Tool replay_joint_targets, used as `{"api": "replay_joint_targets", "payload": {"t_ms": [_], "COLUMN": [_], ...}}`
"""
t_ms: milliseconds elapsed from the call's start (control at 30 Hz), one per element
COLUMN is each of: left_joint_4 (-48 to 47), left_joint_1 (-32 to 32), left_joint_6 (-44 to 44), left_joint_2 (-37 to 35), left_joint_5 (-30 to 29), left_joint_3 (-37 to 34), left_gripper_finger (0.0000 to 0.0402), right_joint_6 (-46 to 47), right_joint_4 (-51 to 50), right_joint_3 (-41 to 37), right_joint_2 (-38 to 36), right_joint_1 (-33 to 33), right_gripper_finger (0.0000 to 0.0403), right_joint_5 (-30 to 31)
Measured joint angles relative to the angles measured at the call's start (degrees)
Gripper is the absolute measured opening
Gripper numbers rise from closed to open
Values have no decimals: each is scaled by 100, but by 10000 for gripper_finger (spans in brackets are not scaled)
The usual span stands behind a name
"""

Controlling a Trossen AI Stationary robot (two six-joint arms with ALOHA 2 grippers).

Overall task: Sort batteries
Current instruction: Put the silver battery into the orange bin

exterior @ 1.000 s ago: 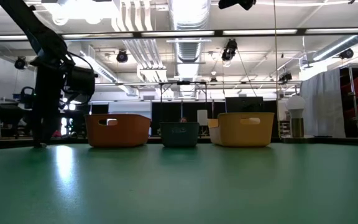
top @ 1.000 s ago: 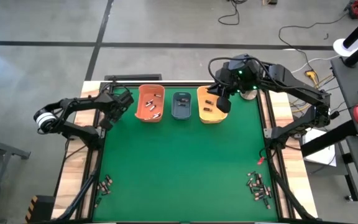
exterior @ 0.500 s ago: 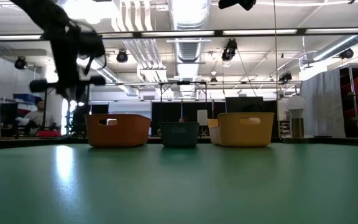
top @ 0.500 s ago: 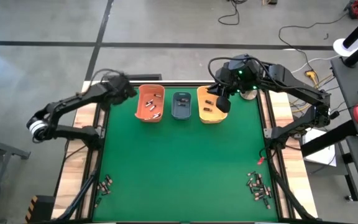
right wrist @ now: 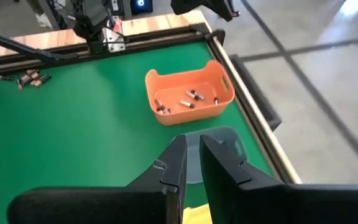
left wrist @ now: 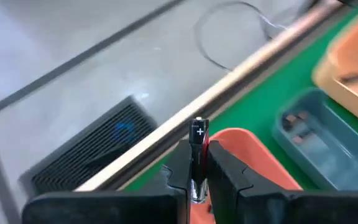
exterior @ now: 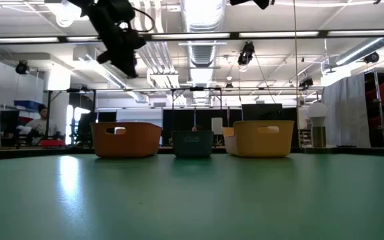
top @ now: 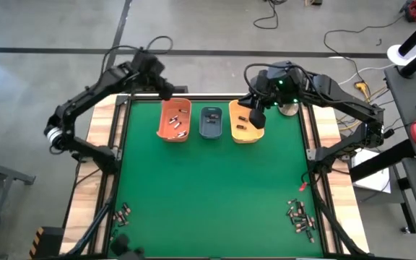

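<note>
A small dark cylindrical battery with a "+" end (left wrist: 198,134) is clamped upright in the left hand (top: 163,88), raised above the orange plastic bin (top: 174,120) at upper centre of the high view. The right hand (top: 255,119), fingers nearly together with nothing seen between them, is held over the yellow-orange plastic bin (top: 243,123). Batteries are judged light, rigid, smooth and prone to rolling, best pinched across the barrel. Several batteries are seen in the orange bin, a couple in the blue-grey plastic bin (top: 210,121), some in the yellow-orange. Loose piles (top: 301,216) remain on the green counter (top: 208,195) at lower right and lower left (top: 122,214).
</note>
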Motion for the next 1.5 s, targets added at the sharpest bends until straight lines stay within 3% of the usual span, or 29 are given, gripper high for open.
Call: {"api": "replay_joint_targets", "payload": {"t_ms": [267,733,1033,1500], "left_joint_4": [-591,-1151,-1108,-54], "left_joint_1": [2,-155,-551,-766], "left_joint_6": [1124,923,880,516], "left_joint_2": [914,2261,2503,2507], "left_joint_5": [210,212,219,212], "left_joint_3": [282,207,165,-774], "left_gripper_finger": [13,13,13,13], "right_joint_6": [652,1199,1447,1798], "right_joint_4": [-938,-1108,-1063,-999], "right_joint_3": [0,0,0,0], "right_joint_2": [-2,-2,-2,-2], "right_joint_1": [40,107,107,240], "right_gripper_finger": [38,38,38,38], "right_joint_5": [-2,1,1,40]}}
